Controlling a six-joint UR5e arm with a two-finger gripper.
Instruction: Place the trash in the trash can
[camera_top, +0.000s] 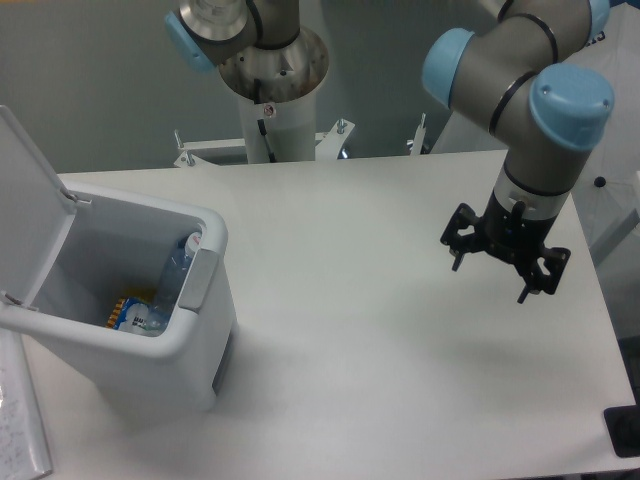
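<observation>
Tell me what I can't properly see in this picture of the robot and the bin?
- Lower part of the bottle in the trash can: hidden by the front wall.
- Whether a crumpled wrapper lies inside: same wall hides the bin floor.
- The orange-and-blue packet: print too small.
- Dark object at the right edge: cut off.
- The open gripper: nothing visibly held.

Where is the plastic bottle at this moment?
The plastic bottle stands tilted inside the open trash can at the left of the camera view, leaning against its front wall, with an orange-and-blue packet beside its base.
</observation>
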